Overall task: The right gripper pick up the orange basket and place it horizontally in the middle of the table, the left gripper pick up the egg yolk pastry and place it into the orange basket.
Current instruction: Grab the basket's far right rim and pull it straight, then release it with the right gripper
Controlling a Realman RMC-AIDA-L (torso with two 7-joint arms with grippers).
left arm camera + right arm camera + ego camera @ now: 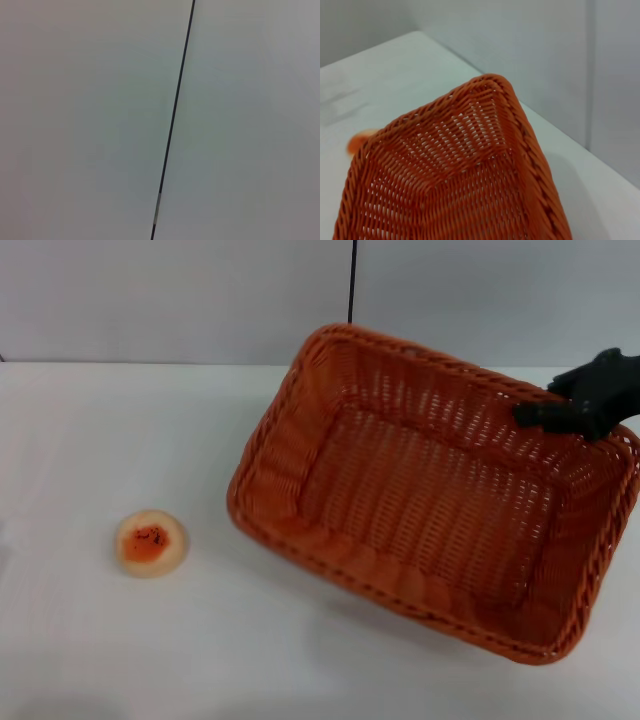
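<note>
Orange woven wicker basket (pixel 430 490) sits right of centre on your plain white table (pixel 90 640), its long axis skewed diagonally; your black right gripper (pixel 560 412) is clamped on its far rim. The cream egg yolk pastry (pixel 150 542) lies well left; the left gripper is unseen.

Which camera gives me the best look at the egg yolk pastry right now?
The head view: the egg yolk pastry lies whole and unobstructed on the table. The right wrist view shows only an orange sliver behind the orange basket; the left wrist view shows none.
</note>
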